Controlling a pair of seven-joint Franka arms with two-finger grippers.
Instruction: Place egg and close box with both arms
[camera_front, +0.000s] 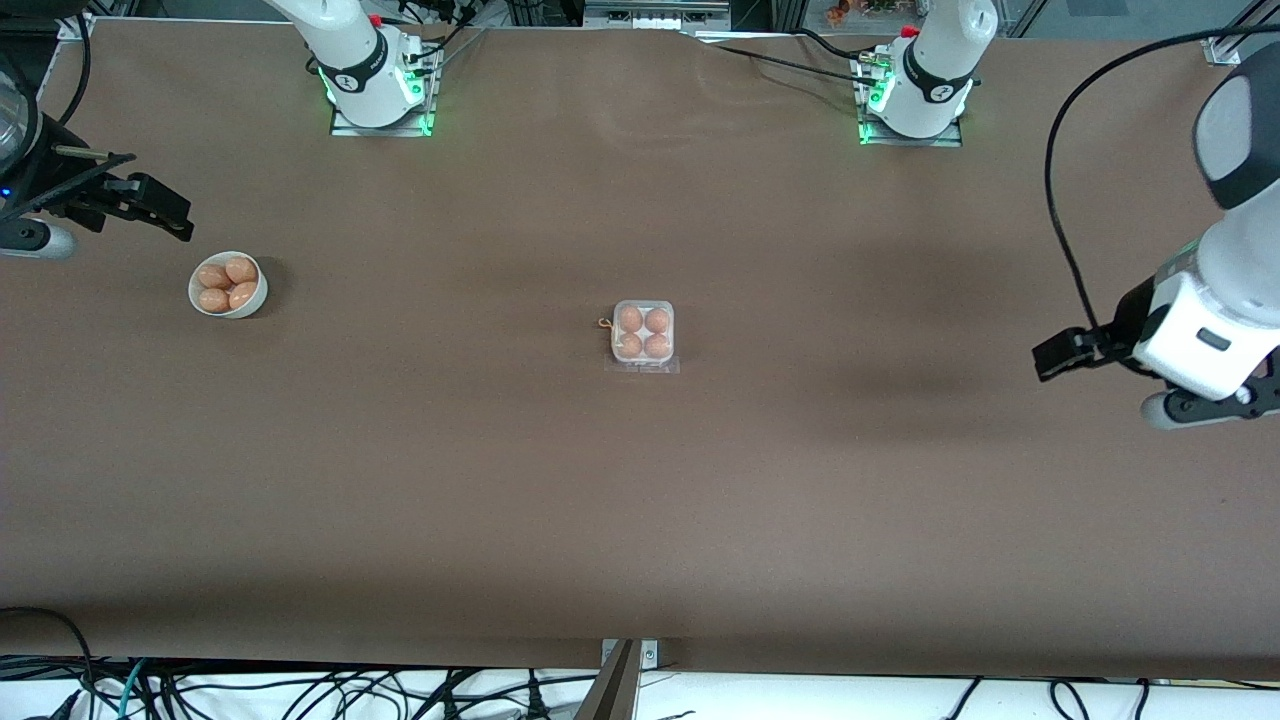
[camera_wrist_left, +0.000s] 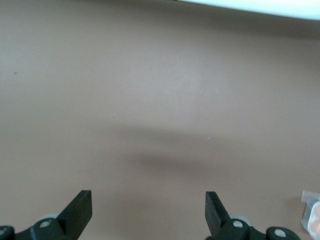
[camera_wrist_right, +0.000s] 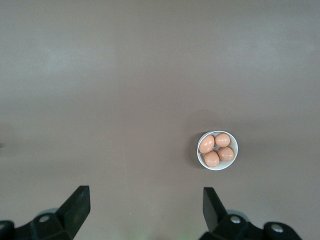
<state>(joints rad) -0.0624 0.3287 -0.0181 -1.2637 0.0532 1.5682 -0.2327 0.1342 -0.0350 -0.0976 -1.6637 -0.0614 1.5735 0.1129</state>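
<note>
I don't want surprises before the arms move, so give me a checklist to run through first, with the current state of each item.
1. Left gripper over bare table, jaws open and empty: ok.
2. Right gripper near the bowl, jaws open and empty: ok.
3. Box has all four cells filled with eggs: ok.
4. Box lid closed: cannot tell.
5. Bowl upright, four eggs inside: ok.

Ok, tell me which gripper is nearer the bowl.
Right. The right gripper hangs open just off the bowl, at the right arm's end of the table. The left gripper, open, is up at the left arm's end.
</note>
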